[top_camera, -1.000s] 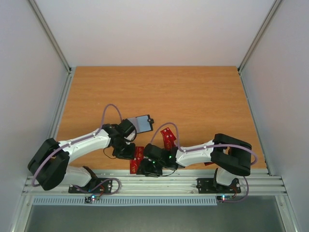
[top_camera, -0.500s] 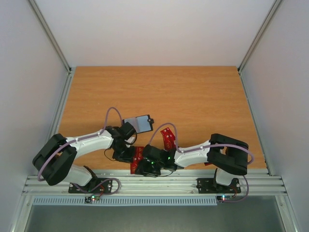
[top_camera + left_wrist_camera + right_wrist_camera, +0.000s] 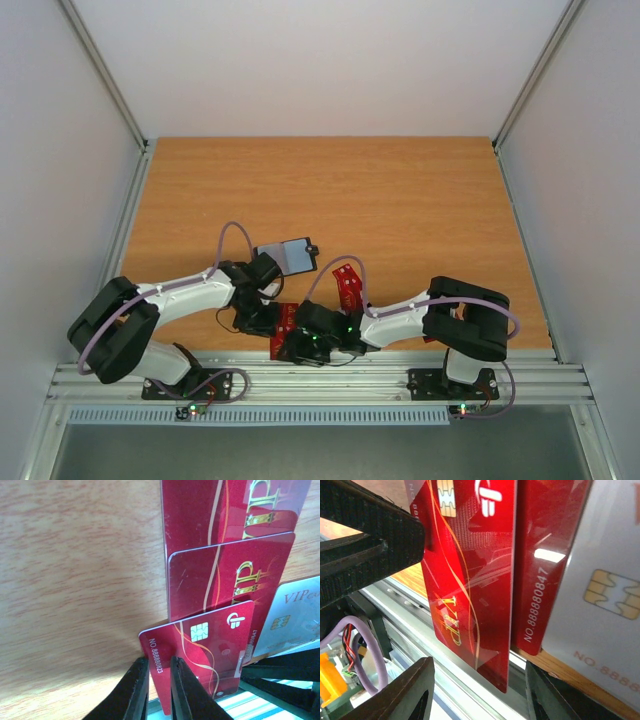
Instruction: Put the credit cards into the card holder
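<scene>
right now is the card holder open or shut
Open: the card holder lies unfolded on the table, greyish inside facing up, snap tab sticking out.

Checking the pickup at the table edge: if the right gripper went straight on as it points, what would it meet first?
The right gripper would probably first meet the overhanging end of the red chip card, lined up with the gap between its open jaws. Nothing shows nearer, though depth is unclear.
</scene>
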`<state>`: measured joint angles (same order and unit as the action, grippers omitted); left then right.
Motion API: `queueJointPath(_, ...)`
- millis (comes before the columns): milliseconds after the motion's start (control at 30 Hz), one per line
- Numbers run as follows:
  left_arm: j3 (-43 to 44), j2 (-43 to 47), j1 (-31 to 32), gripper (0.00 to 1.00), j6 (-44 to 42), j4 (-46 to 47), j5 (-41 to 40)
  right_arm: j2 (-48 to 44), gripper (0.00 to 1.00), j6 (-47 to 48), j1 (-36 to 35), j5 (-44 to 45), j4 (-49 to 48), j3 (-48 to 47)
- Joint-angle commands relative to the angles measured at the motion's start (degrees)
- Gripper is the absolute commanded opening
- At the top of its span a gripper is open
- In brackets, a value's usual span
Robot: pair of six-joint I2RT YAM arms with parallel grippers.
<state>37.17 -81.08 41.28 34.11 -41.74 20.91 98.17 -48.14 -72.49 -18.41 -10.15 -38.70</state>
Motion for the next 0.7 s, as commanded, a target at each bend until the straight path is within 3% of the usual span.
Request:
queueJointPath(0,-0.9,-2.0,0.2,0.16,0.0,1.8,-0.7,1.3,0.50,0.9,-0.5,1.7,-3.6,0.3)
queueJointPath(433,-1.0,-1.9,0.3,0.15,0.2,1.5,-0.9,1.2,0.29,1.0,-0.4,2.4,-2.3,-0.3)
queueJointPath(667,-0.8,-1.5,0.2,0.15,0.3,1.3,-1.2,0.3,0.12,1.4,-0.3,2.4,0.8,-1.2)
